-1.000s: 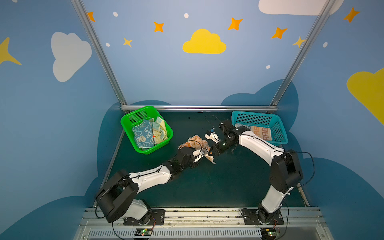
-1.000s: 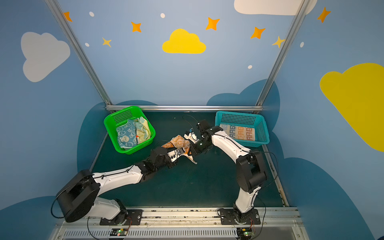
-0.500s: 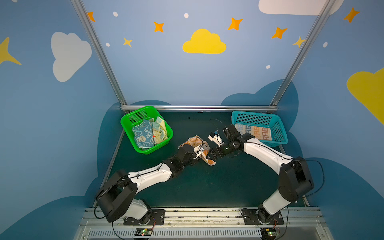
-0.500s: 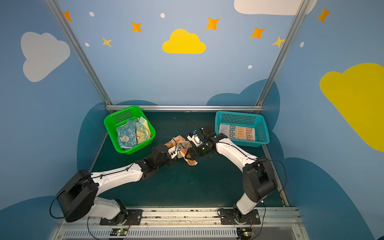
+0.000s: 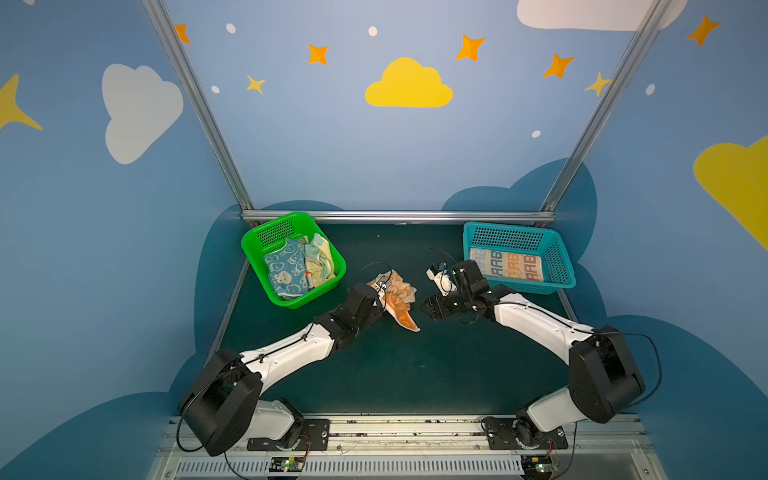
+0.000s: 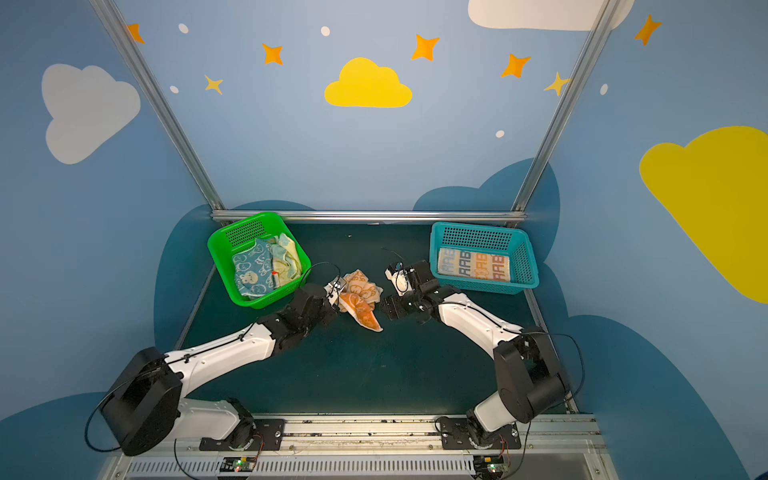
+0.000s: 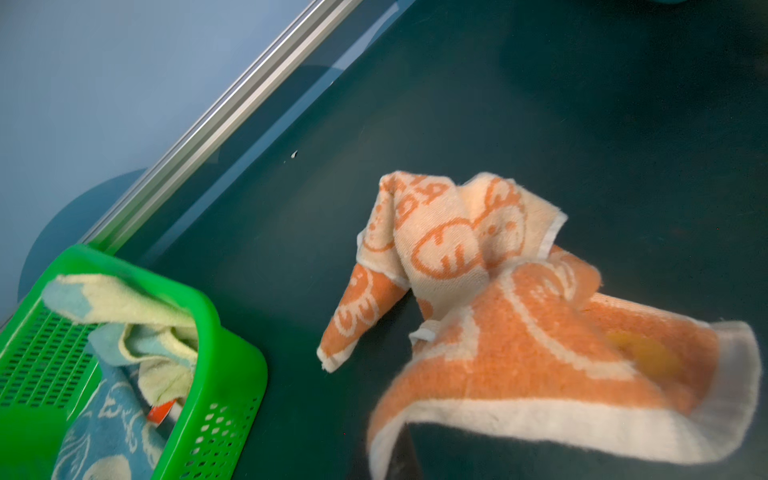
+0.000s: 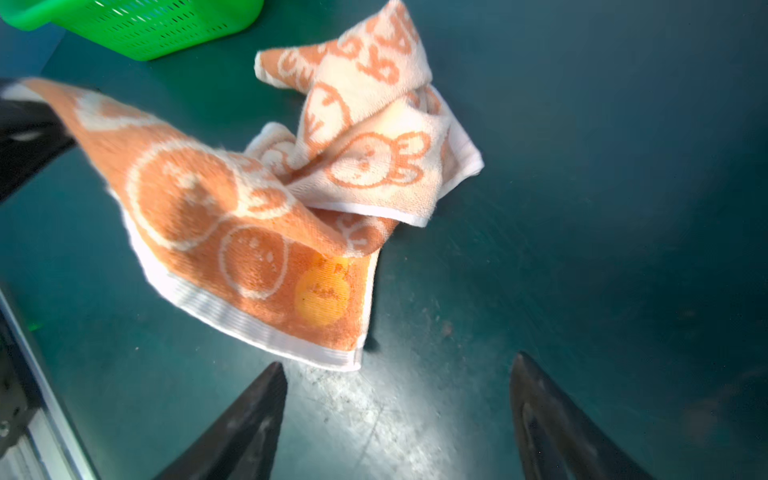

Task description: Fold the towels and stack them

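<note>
The right gripper is open and empty over the dark table, just beside the orange towel. The left gripper is clenched on one edge of this crumpled towel and holds that edge raised, while the rest lies on the table. Further back, a green basket holds a blue towel and a pale yellow towel, both unfolded. A teal basket holds one folded towel.

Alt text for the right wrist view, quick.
A crumpled orange towel lies on the dark table, one corner lifted by the left gripper. The right gripper is open and empty, just short of it.
</note>
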`<action>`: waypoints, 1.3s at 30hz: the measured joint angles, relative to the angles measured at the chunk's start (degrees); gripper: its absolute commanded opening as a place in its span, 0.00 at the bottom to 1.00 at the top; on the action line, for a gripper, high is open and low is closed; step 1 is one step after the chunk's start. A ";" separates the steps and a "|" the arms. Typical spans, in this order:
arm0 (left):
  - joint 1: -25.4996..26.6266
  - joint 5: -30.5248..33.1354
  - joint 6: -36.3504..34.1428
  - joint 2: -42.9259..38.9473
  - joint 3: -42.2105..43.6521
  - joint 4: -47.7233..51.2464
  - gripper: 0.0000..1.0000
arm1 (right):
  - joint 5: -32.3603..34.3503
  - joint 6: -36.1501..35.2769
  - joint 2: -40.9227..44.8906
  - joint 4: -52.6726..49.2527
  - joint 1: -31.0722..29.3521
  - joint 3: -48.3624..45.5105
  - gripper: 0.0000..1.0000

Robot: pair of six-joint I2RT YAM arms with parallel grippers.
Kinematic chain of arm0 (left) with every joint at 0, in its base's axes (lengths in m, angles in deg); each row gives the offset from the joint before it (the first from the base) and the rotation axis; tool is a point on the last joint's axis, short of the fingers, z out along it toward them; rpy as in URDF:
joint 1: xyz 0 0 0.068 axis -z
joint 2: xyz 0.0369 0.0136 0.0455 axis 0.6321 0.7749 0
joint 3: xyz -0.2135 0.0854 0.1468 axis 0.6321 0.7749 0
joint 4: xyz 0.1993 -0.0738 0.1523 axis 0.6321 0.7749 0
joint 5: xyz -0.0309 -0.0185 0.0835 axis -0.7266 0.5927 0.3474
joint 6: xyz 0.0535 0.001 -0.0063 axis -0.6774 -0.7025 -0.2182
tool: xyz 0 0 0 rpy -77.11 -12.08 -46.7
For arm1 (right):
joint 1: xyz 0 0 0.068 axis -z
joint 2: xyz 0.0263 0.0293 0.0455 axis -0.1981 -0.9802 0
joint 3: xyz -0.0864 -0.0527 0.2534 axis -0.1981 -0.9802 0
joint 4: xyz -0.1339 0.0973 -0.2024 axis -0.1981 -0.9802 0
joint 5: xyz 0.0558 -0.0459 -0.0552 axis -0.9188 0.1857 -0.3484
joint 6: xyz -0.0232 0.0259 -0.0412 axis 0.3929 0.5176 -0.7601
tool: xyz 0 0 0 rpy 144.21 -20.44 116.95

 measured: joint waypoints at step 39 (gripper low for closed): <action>-6.91 -5.55 10.03 9.73 -8.02 9.66 0.04 | 15.67 -3.98 -11.52 29.03 -16.15 -12.07 0.00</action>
